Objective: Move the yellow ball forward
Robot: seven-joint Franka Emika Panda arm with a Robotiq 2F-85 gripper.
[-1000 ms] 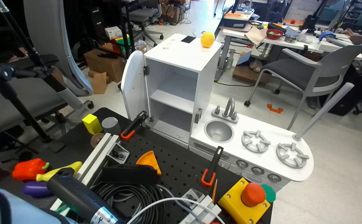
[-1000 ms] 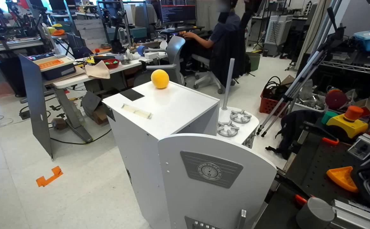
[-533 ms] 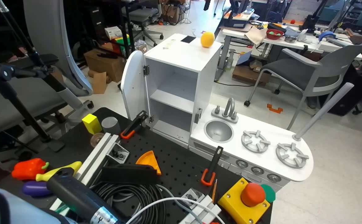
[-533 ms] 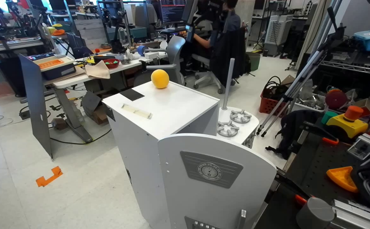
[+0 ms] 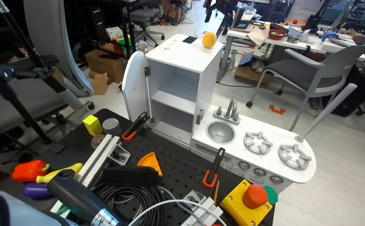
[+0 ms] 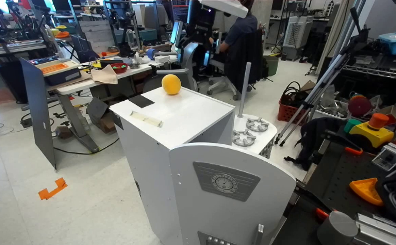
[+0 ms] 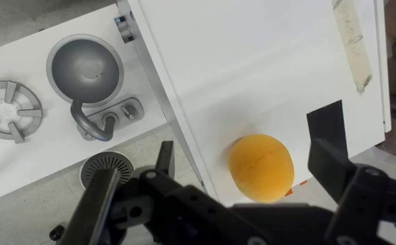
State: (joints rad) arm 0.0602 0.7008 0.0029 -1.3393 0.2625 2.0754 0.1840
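The yellow ball (image 5: 209, 40) rests on the white top of the toy kitchen's tall cabinet (image 5: 182, 58), near its back corner. It also shows in an exterior view (image 6: 171, 84) near the far edge of the top. In the wrist view, the ball (image 7: 261, 168) lies between the two spread fingers, touching neither. My gripper (image 7: 243, 149) is open and empty, with its black fingers (image 7: 165, 156) wide apart. In both exterior views, the gripper (image 5: 216, 25) hangs above and beyond the ball, with a gap to it; there it also shows with jaws apart (image 6: 193, 57).
A dark patch (image 7: 329, 124) and a tape strip (image 7: 352, 44) lie on the cabinet top. The sink (image 5: 220, 131), faucet (image 5: 232, 108) and burners (image 5: 258, 142) are on the lower counter. The cabinet door (image 6: 232, 190) stands open. An upright grey post (image 6: 245, 90) rises from the counter.
My gripper has come into both exterior views from the top and has moved down and closer to the ball. The ball has not moved.
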